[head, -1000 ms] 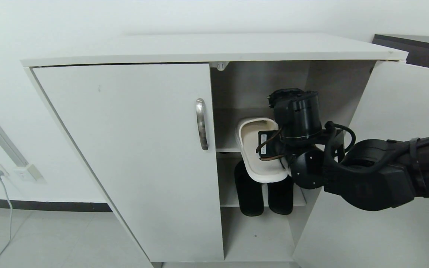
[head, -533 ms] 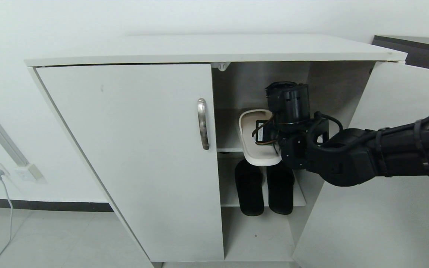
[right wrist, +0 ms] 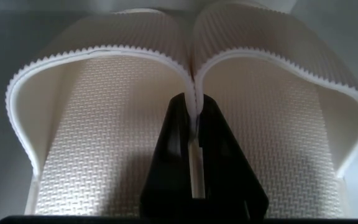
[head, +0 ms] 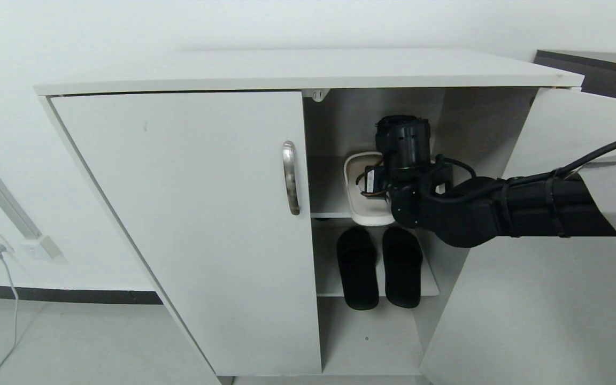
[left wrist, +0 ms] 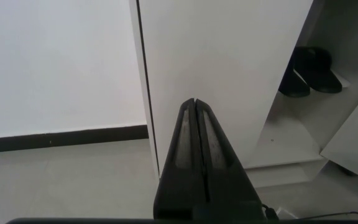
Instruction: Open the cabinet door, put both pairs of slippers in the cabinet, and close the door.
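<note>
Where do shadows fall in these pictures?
Head view: the cabinet interior is shaded, darkest on its right wall; its top is evenly lit. Right wrist view: the fingers look like a dark silhouette against the white slippers. Left wrist view: the black slippers lie in shade.

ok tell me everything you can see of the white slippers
The pair of cream foam-like slippers is held side by side, with diamond-embossed footbeds and ribbed straps with saw-toothed edges. The right claw is shut on the two straps' inner edges where they meet. The pair is level with the white cabinet's upper shelf, near ends slightly overhanging its front, above the black slippers. Whether it touches the shelf is unclear.
</note>
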Controlling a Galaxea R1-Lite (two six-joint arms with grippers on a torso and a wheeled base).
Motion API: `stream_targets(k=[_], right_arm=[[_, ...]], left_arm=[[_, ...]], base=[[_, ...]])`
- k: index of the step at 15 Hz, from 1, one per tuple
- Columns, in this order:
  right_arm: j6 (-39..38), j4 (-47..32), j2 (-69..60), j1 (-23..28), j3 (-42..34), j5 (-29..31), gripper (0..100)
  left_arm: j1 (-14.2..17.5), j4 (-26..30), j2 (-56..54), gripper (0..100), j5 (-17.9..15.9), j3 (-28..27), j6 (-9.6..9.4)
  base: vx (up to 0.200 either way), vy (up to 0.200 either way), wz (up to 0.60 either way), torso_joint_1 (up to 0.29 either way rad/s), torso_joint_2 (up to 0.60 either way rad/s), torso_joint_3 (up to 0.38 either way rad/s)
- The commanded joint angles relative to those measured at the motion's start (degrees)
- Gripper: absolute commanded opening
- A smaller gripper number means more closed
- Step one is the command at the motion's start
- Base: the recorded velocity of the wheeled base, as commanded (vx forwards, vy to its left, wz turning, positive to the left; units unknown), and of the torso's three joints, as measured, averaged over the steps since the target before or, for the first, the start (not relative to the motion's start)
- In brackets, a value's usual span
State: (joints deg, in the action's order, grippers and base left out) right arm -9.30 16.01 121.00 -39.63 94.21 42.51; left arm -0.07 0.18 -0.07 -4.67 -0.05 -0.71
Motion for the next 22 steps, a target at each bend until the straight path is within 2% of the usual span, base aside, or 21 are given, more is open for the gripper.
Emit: stream_targets(k=[1,4,12,13,16,22], right_arm=[[0.07,-0.8,0.99,0.34,2.21,0.03,0],[0.16,-3.79,1.08,0.43,4.32,0.03,0],[0.25,-3.7,2.83,0.52,4.49,0.03,0],[0.25,-3.79,2.66,0.52,4.4,0.03,100],[0.16,-3.53,1.69,-0.09,3.09,0.12,100],[-0.37,-2.21,-6.92,-3.96,-7.29,0.56,100]], left_arm=[[-0.01,-0.01,0.07,0,0.01,-0.04,0.0],[-0.01,-0.01,0.07,0,0.01,-0.04,0.0],[-0.01,-0.01,0.07,0,0.01,-0.04,0.0],[-0.01,-0.01,0.07,0,0.01,-0.04,0.0],[-0.01,-0.01,0.07,0,0.01,-0.04,0.0],[-0.01,-0.01,0.07,0,0.01,-0.04,0.0]], base=[[0.0,0.0,0.0,0.0,0.0,0.0],[0.0,0.0,0.0,0.0,0.0,0.0],[0.0,0.0,0.0,0.0,0.0,0.0],[0.0,0.0,0.0,0.0,0.0,0.0],[0.0,0.0,0.0,0.0,0.0,0.0],[0.0,0.0,0.0,0.0,0.0,0.0]])
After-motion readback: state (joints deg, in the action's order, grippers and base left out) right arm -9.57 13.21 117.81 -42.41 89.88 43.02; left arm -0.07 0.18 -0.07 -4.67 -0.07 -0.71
